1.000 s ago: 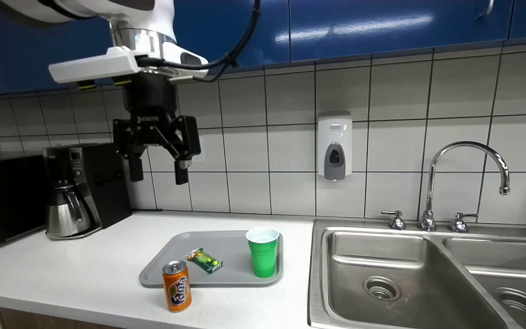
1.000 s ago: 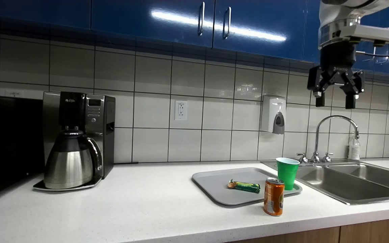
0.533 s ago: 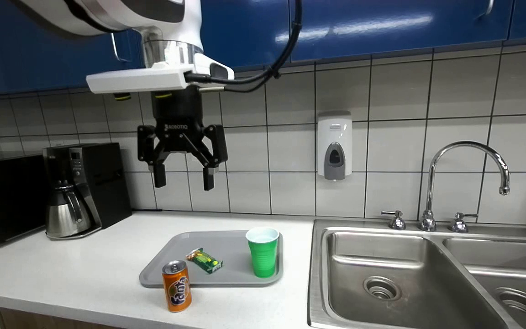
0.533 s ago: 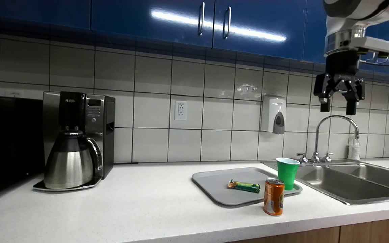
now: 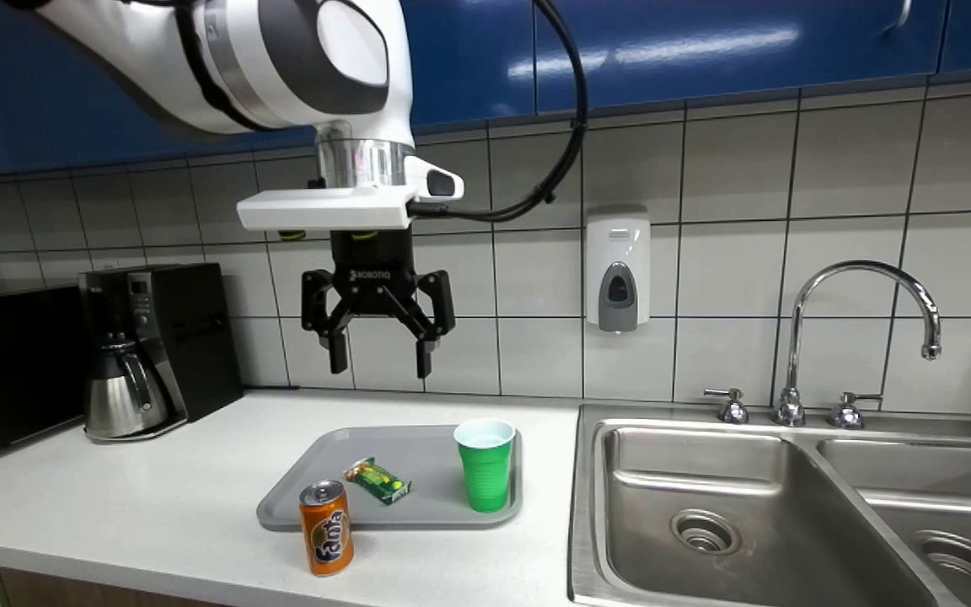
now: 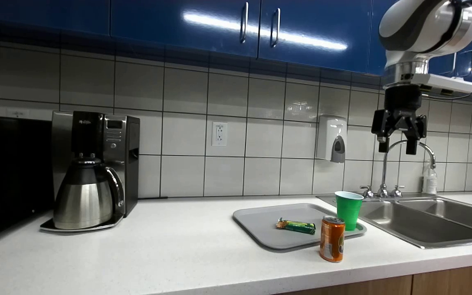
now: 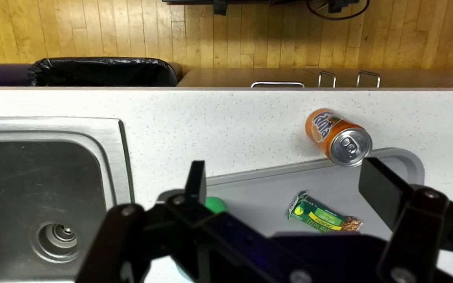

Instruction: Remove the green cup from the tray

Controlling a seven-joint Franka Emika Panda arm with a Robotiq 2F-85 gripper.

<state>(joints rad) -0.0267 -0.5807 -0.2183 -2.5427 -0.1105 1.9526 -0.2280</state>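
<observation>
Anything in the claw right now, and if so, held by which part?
Nothing is held. The claw hangs open in the air with nothing in its grip; the green cup stands upright on the tray.

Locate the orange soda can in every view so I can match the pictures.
In an exterior view: the can, low, left of centre.
In an exterior view: the can, low, right of centre, covering part of the green cup.
In the wrist view: the can, right of centre, about mid-height.
Shared landmark: the grey tray, beside the can in all three.
</observation>
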